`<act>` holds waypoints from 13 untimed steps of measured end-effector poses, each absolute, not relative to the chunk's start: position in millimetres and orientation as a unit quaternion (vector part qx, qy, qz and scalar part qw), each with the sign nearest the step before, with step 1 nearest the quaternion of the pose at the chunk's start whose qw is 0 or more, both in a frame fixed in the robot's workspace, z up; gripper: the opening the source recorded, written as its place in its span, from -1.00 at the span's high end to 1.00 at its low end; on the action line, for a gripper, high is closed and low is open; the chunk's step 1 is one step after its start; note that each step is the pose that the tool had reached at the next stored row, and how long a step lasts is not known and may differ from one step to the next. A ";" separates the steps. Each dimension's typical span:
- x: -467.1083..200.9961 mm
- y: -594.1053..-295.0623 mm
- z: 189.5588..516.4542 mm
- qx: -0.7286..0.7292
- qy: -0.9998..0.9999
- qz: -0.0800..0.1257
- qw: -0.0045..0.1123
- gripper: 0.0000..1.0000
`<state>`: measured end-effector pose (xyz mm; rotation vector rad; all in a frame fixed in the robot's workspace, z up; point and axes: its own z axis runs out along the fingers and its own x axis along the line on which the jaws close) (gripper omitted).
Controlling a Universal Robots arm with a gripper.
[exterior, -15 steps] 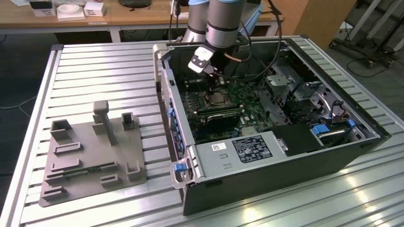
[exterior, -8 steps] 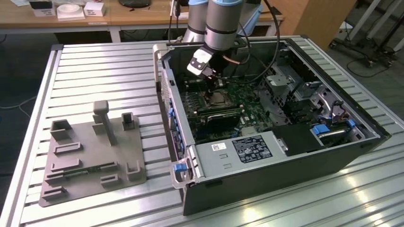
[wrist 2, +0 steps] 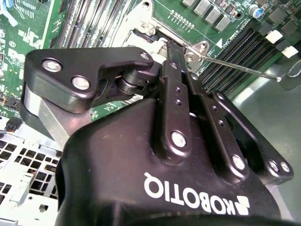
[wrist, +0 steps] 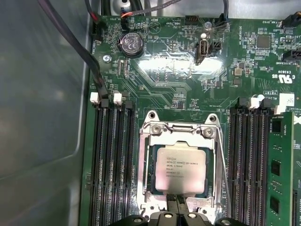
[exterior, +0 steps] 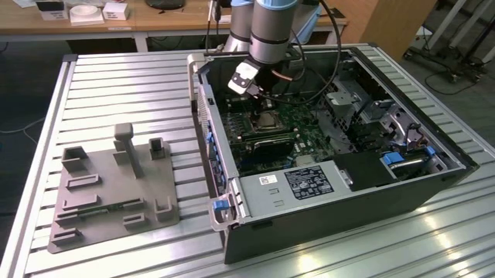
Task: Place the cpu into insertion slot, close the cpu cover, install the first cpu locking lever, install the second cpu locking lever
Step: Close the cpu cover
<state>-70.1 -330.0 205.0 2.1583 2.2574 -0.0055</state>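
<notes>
Print on cpu [wrist: 181, 169] top and gripper [wrist 2: 178, 56] housing

Desk [exterior: 116, 75]: ribbed, silvery metal slats running across, lit with glare at the near edge. Open computer case [exterior: 325, 226] lies on its side towards the exterior view's right. Grey moulded holder plate [exterior: 101, 231] lies flat towards the left, just beside the case, not touching.

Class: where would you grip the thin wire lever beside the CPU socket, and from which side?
Probably grip the lever near its free hooked end, far from the hinge, coming from above, pinching across it: it is a thin straight wire, and memory slots crowd its side.
</notes>
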 end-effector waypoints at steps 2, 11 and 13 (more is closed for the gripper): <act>-70.4 -330.0 203.5 0.691 0.723 -0.002 0.009 0.80; -71.2 -329.9 200.3 0.691 0.723 -0.002 0.009 0.80; -71.3 -330.0 201.5 0.691 0.723 -0.002 0.009 0.80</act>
